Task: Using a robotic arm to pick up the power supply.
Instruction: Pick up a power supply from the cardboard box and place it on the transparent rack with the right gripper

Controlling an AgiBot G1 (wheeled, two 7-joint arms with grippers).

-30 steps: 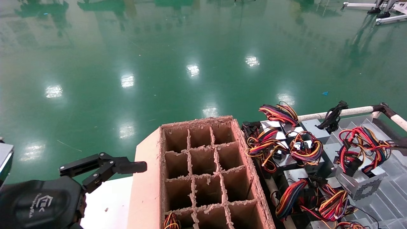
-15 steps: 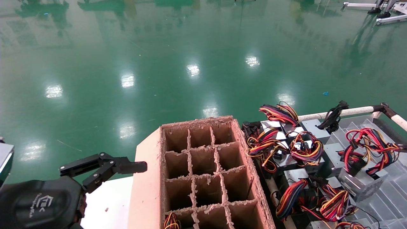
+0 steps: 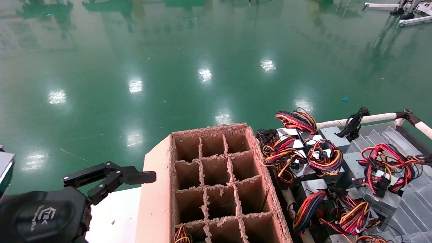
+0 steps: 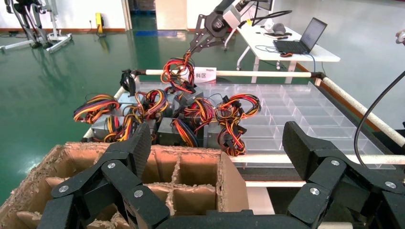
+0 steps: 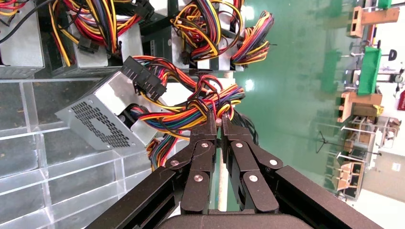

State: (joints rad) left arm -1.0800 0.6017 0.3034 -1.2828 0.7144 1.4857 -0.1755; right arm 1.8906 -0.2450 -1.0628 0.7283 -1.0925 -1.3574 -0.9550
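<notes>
My right gripper (image 5: 218, 119) is shut on the red, yellow and orange wire bundle (image 5: 184, 109) of a grey power supply (image 5: 100, 121), which hangs from those wires with its honeycomb vent showing. In the head view that power supply (image 3: 384, 199) sits low at the far right, and its wires (image 3: 388, 162) run up to the right gripper (image 3: 422, 156) at the frame edge. The left gripper (image 4: 217, 143) is open and holds nothing, beside the cardboard box at the lower left (image 3: 135, 177).
A brown cardboard box (image 3: 216, 182) with divider cells stands in the middle; one near cell holds wires (image 3: 182, 235). To its right, several more power supplies (image 3: 303, 158) lie in a clear compartment tray (image 3: 415, 216) framed by a white rail (image 3: 371, 118).
The held power supply has swung and turned on its wires, so its honeycomb vent no longer faces the head camera. The left arm has not moved.
</notes>
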